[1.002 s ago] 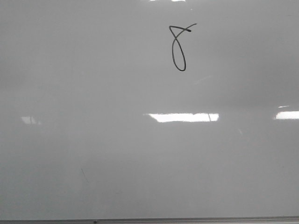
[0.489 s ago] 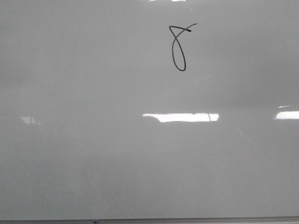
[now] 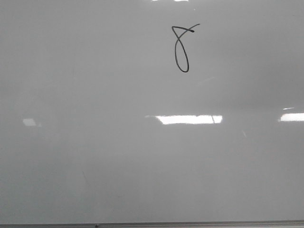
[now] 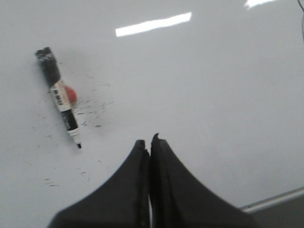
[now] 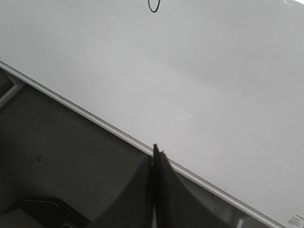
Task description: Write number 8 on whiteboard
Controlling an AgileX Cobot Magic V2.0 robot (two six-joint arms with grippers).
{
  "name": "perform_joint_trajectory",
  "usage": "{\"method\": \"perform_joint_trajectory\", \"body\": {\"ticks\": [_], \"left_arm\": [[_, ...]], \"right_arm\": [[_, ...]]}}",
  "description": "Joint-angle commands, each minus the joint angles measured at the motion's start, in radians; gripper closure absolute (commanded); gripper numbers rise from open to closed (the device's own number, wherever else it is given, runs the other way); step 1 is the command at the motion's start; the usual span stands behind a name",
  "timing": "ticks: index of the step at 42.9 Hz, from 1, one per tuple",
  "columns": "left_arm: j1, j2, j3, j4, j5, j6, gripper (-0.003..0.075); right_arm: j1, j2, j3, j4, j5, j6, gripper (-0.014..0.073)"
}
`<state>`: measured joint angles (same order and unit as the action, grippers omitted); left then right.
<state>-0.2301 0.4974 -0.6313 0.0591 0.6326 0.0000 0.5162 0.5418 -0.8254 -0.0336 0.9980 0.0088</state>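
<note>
Glossy grey-white fills the front view: the whiteboard (image 3: 142,156) covers nearly all of it, with a thin metal edge strip (image 3: 190,223) along its near border. The number 8 (image 3: 181,49) stands in black marker on the far part of the board, right of centre, with a narrow lower loop and a small angular upper loop ending in a short tail. Neither hand appears in this view.

From the left wrist view, the left hand (image 4: 150,145) hangs over the board, its two dark fingers pressed together with nothing between them. A black marker (image 4: 60,96) lies flat on the board, apart from the hand and off to one side ahead of the fingertips, its tip nearer the hand than its other end. A small red object (image 4: 71,94) touches its barrel, and scattered ink specks surround it. No 8 can be made out in this picture.

From the right wrist view, the right hand (image 5: 156,151) also has its fingers closed together and empty. It hovers over the board's metal edge, with a dark tabletop (image 5: 52,156) beside it. Only the lower loop of the 8 (image 5: 154,5) shows, well ahead of the fingertips across bare board.
</note>
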Motion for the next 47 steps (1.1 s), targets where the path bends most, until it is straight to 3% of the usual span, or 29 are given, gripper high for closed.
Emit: {"method": "perform_joint_trajectory", "body": {"ticks": [1, 10, 22, 29, 47], "left_arm": [[0.075, -0.083, 0.053, -0.013, -0.112, 0.0, 0.0741], [0.204, -0.305, 0.307, -0.011, -0.3, 0.0, 0.0741], [0.275, -0.496, 0.595, -0.048, -0.578, 0.0, 0.0741], [0.286, -0.519, 0.653, -0.082, -0.657, 0.0, 0.0741], [0.258, -0.517, 0.653, -0.082, -0.697, 0.0, 0.0741]], "right_arm": [[-0.008, 0.004, -0.025, -0.015, -0.062, -0.009, 0.0664], [-0.008, 0.004, -0.025, -0.015, -0.062, -0.009, 0.0664], [-0.008, 0.004, -0.025, -0.015, -0.061, -0.009, 0.0664], [-0.008, 0.004, -0.025, -0.015, -0.059, -0.009, 0.0664], [-0.008, 0.005, -0.025, -0.015, -0.06, -0.009, 0.0664]]}}
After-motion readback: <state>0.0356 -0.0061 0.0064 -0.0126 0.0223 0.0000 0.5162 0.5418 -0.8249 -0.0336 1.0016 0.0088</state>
